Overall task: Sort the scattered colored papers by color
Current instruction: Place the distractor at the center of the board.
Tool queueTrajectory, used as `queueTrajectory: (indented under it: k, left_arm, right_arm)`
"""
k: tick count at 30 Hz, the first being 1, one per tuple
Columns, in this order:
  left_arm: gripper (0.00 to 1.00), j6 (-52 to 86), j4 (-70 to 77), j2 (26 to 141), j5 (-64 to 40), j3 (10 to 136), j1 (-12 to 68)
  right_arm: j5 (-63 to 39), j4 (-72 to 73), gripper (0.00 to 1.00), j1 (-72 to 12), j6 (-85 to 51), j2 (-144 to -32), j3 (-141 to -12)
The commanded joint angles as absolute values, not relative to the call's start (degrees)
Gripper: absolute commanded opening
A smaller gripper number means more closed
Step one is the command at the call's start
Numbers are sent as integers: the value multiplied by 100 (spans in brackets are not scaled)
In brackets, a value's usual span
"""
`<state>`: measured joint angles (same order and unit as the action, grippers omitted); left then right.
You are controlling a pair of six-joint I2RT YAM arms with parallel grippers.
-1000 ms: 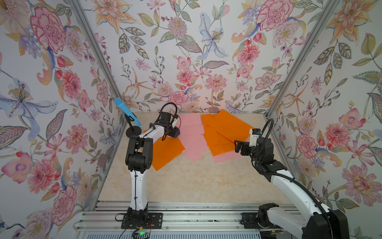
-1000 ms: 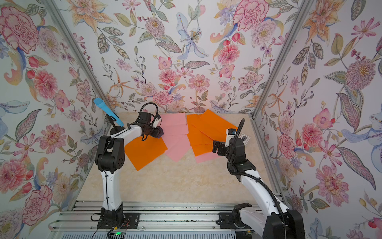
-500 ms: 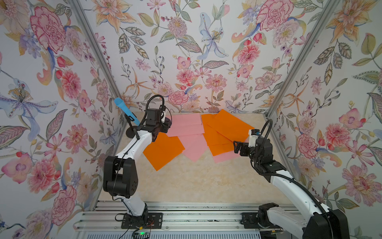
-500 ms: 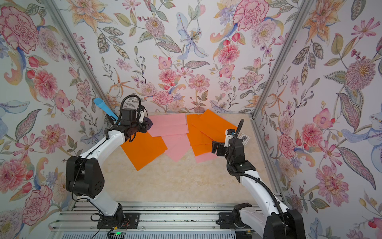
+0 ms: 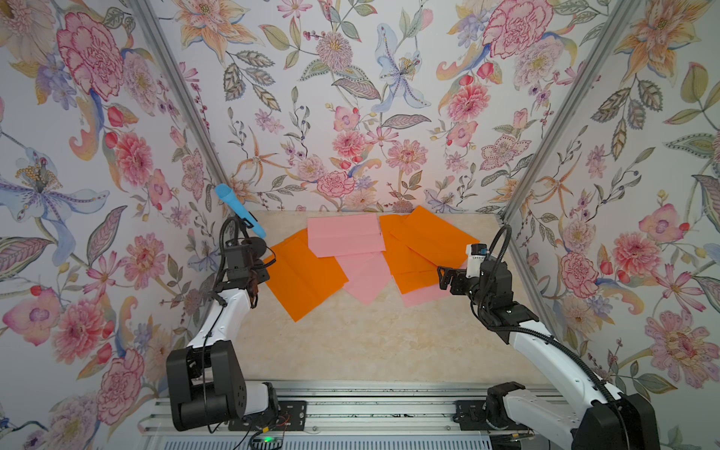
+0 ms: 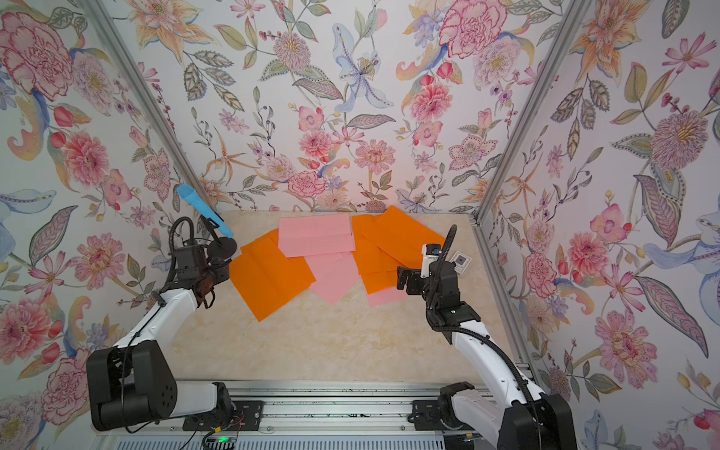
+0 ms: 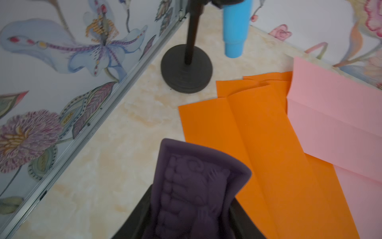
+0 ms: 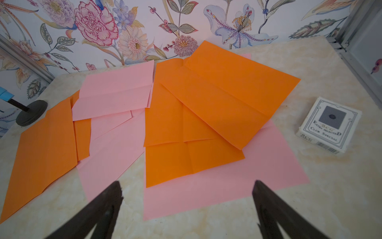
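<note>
Colored papers (image 5: 307, 276) overlap; left end effector (image 7: 192, 209) pinches purple block (image 7: 192, 171), right end effector (image 8: 188, 186) spread.

- Surface (image 6: 331, 343): pale, marbled.
- Left orange papers (image 6: 269, 276): creased, overlapping sheets.
- Right orange papers (image 6: 397, 237): overlapping sheets, fanned.
- Back pink paper (image 6: 315, 233): between the orange groups, overlapping the left one.
- Middle pink paper (image 6: 331, 278): partly beneath it.
- Right pink paper (image 6: 383, 298): mostly under orange.
- Left tool (image 6: 203, 289): just beside the left orange edge.
- Right tool (image 6: 403, 278): over the right orange papers.
- Blue microphone (image 6: 202, 210) on black stand (image 6: 223, 247).
- White printed box (image 6: 460, 260): partly hidden behind the right arm.
</note>
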<state>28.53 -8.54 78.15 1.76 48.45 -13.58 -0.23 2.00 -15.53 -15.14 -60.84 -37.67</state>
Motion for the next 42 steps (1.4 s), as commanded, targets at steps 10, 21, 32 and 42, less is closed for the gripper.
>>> queueTrajectory:
  k: [10, 21, 32, 42]
  left_arm:
    - [50, 3753, -627, 9786, 629, 5874, -2164]
    - [53, 3557, -1407, 11320, 657, 7691, -2242]
    - [62, 3481, -1590, 11783, 299, 8142, -2252]
    - [100, 3350, -1542, 10893, 128, 8003, -2162]
  right_arm:
    - [40, 143, 100, -1619, -1552, -5912, -3753]
    - [158, 62, 100, -1627, -1528, -5787, -3691]
    - [151, 147, 100, -1630, -1537, -5917, -3665]
    - [98, 284, 100, -1630, -1588, -6125, -3647]
